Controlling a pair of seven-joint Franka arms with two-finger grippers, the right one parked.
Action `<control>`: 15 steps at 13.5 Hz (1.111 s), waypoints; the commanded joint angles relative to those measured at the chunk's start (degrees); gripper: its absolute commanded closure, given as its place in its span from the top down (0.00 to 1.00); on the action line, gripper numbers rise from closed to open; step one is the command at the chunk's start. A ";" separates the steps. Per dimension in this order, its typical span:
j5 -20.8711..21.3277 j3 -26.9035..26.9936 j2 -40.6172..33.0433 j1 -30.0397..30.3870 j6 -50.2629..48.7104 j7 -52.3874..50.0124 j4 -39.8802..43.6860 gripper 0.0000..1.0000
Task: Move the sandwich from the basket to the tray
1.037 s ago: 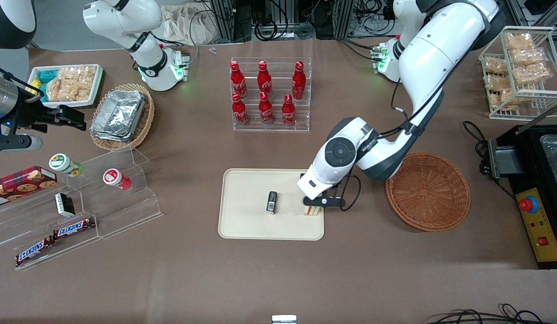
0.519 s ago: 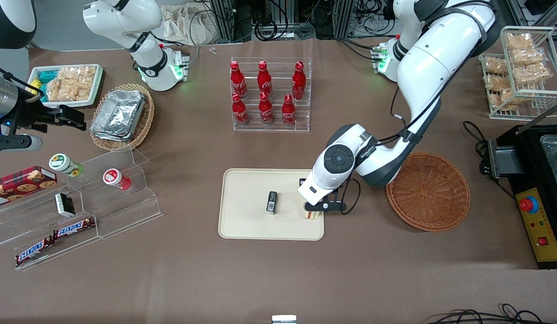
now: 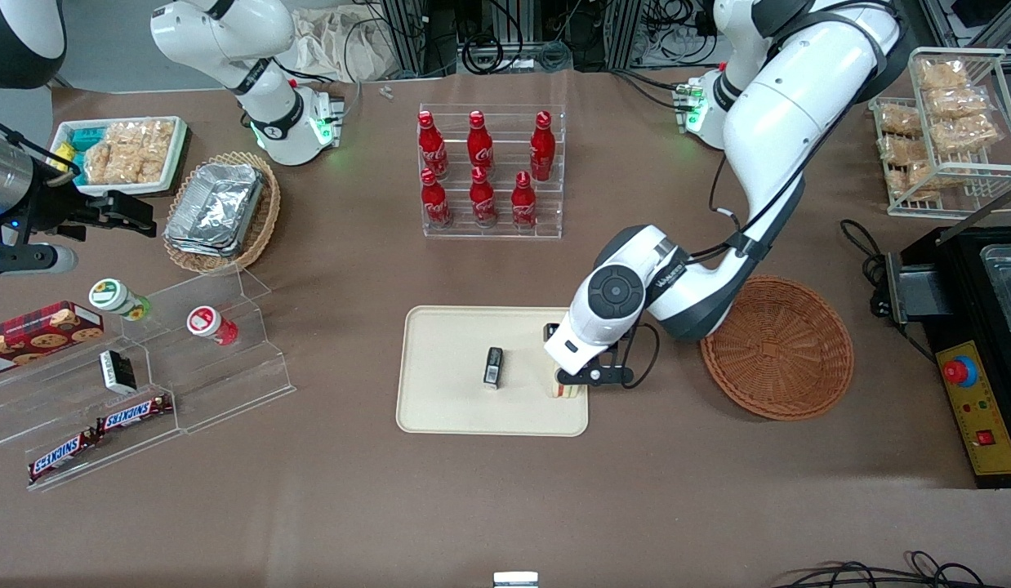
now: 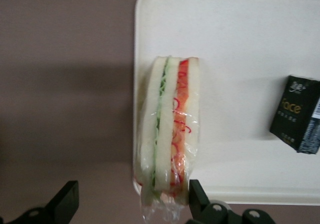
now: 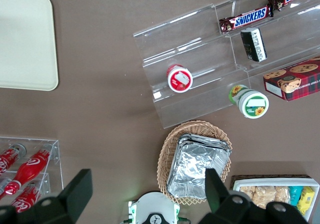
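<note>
You have the sandwich (image 4: 170, 139) resting on the tray (image 3: 448, 408) at its edge nearest the basket (image 3: 777, 347), with the gripper (image 4: 132, 209) just above it, fingers spread wide, gripping nothing.

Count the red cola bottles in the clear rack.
6 red cola bottles: three on the acrylic rack's upper step, three on the lower. None seem hidden. The gripper hangs over the sandwich.

Black packet (image 3: 493, 366) mid-tray (image 3: 440, 408), near end effector (image 3: 567, 384)
</note>
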 commanded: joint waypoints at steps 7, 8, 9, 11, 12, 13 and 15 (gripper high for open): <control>-4.53 -0.15 -15.02 8.65 -29.56 21.62 3.65 0.99; -4.71 -0.15 -16.87 10.67 -31.59 25.66 3.64 0.99; -5.66 -0.15 -18.97 13.12 -32.91 29.09 3.56 0.99; -5.59 0.11 -23.11 17.17 -35.29 36.91 3.20 0.99; -4.98 0.20 -24.52 19.11 -36.61 38.34 3.29 0.99; -4.80 0.11 -25.14 21.30 -37.14 38.62 3.55 0.99; -4.97 0.11 -27.16 23.95 -38.73 38.53 3.64 0.99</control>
